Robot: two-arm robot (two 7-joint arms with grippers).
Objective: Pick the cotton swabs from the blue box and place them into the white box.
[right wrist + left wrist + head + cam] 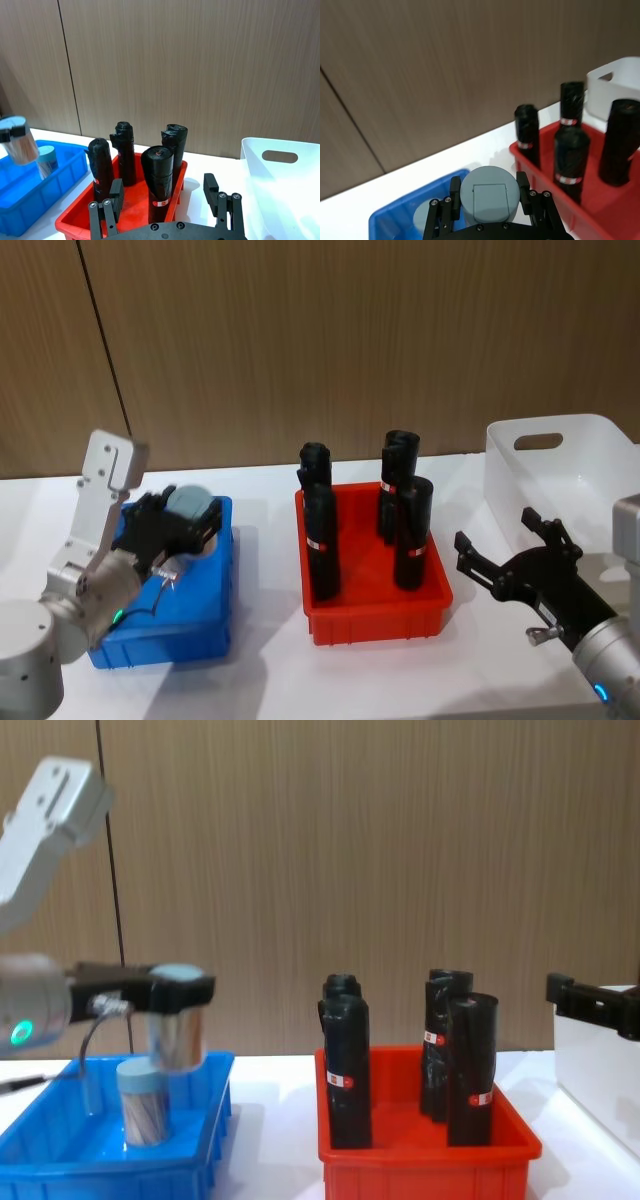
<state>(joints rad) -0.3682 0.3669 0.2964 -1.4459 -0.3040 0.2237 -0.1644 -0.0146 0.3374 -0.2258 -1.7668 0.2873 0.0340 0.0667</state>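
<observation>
One lidded clear plastic tub of cotton swabs (178,1025), clamped in my left jaws above the blue plastic box (100,1165), should ride high over the black rolls (320,535) to the white plastic box (575,455) near my gaping, empty right jaws.

A lab-like test bench is being shown, a red bin (375,625) being kept on a white table (270,670) against wood panelling (350,340).

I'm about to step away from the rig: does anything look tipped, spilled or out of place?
Nothing stands out. The left gripper holds one cotton swab tub clear above the blue box, a second tub stands upright inside it, and the four black rolls stand upright in the red bin.
</observation>
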